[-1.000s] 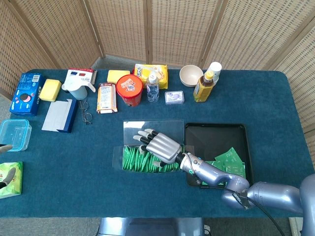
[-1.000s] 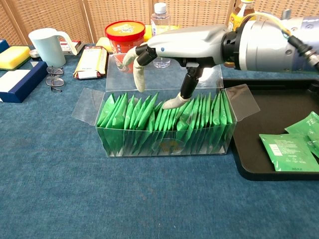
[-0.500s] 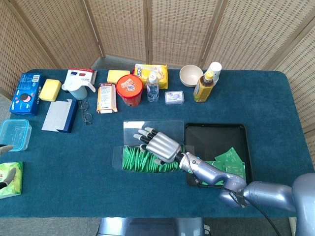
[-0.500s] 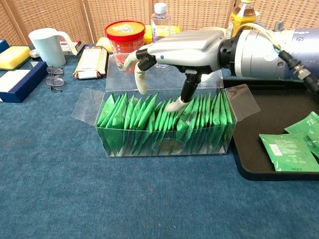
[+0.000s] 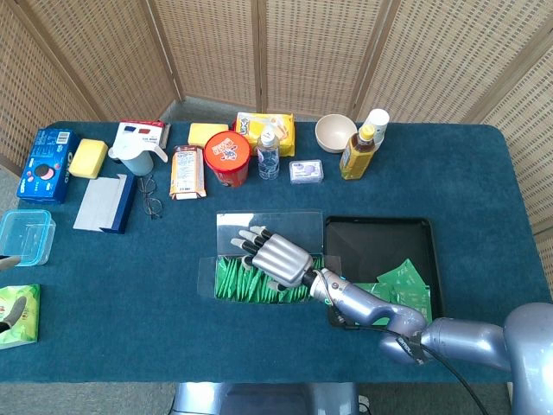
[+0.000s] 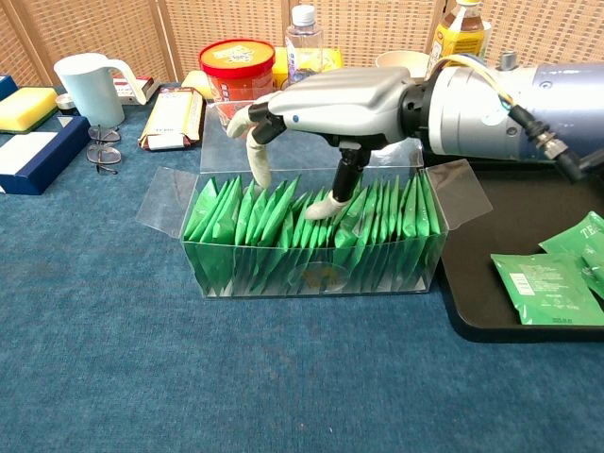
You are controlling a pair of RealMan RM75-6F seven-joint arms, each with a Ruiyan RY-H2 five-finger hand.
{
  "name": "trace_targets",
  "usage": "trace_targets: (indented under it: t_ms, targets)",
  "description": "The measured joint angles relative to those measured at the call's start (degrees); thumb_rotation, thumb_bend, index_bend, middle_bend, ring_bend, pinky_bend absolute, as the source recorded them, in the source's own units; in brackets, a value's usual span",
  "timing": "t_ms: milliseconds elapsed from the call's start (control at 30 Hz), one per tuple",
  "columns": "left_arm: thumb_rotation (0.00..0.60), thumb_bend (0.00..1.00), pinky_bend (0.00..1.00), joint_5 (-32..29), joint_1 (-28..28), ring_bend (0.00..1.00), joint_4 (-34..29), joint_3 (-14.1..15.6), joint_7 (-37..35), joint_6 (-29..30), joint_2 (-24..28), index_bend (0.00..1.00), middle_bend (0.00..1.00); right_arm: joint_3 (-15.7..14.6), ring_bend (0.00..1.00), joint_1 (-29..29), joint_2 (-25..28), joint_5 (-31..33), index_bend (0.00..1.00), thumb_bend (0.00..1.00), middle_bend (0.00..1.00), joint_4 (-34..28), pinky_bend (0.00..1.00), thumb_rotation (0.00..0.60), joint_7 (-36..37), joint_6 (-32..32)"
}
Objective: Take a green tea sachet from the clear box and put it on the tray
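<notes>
The clear box (image 5: 226, 285) (image 6: 311, 276) stands mid-table, packed with upright green tea sachets (image 6: 247, 219). My right hand (image 5: 276, 253) (image 6: 330, 94) hovers over the box with its fingers spread. Its thumb tip (image 6: 319, 205) dips down and touches the tops of the sachets near the middle of the row. Nothing is held in it. The black tray (image 5: 376, 238) (image 6: 528, 203) lies just right of the box, with a few green sachets (image 5: 402, 281) (image 6: 543, 288) in its near corner. Of my left hand only two grey fingertips show, at the left edge of the head view.
Along the far edge stand a white jug (image 6: 90, 85), a red tub (image 6: 236, 66), a water bottle (image 6: 302, 38), a bowl (image 5: 335, 131) and a tea bottle (image 5: 359, 151). Glasses (image 6: 102, 151), a blue box (image 5: 47, 164) and a clear tub (image 5: 24, 235) sit left.
My right hand has shifted a little to the left over the box, and its thumb has sunk slightly lower among the sachets. Nothing has been lifted.
</notes>
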Motion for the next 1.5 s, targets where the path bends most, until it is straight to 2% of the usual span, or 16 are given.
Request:
trace_targets:
  t_ms: [300,567,800,1067,1367,1500]
  targets:
    - [0.600,0.31,0.30,-0.29,0.02,0.20,0.72,0.07,-0.52,-0.20,-0.33,0.25,0.25,-0.16,0.06,0.65,-1.06,0.70,0.44,0.25,0.10,1.35,0.11,0.600,-1.34,-1.01]
    - [0.600,0.31,0.30,-0.38,0.12,0.20,1.14,0.09,-0.87,-0.09,-0.43,0.25,0.25,-0.30,0.08,1.36,-2.03,1.04,0.53,0.25,0.12,1.99,0.11,0.600,-2.80,-1.85]
    - [0.600,0.31,0.30,-0.39,0.17,0.20,1.49,0.08,-1.27,0.01,-0.48,0.25,0.25,-0.50,0.09,1.59,-2.54,0.99,0.56,0.25,0.13,1.98,0.11,0.600,-4.06,-1.81]
    - [0.600,0.31,0.30,-0.40,0.33,0.20,1.74,0.11,-1.68,0.22,-0.43,0.25,0.25,-0.16,0.11,1.62,-2.87,1.39,0.66,0.25,0.16,1.28,0.12,0.600,-4.96,-1.09]
    - [0.600,0.31,0.30,-0.24,0.35,0.20,1.74,0.10,-1.92,0.36,-0.38,0.25,0.25,-0.08,0.12,1.37,-3.15,1.42,0.65,0.25,0.16,0.79,0.12,0.600,-5.39,-0.19]
    - [0.600,0.31,0.30,-0.30,0.37,0.20,1.77,0.11,-1.94,0.34,-0.32,0.25,0.25,-0.01,0.12,1.38,-3.25,1.38,0.64,0.29,0.16,0.90,0.12,0.600,-5.14,-0.04]
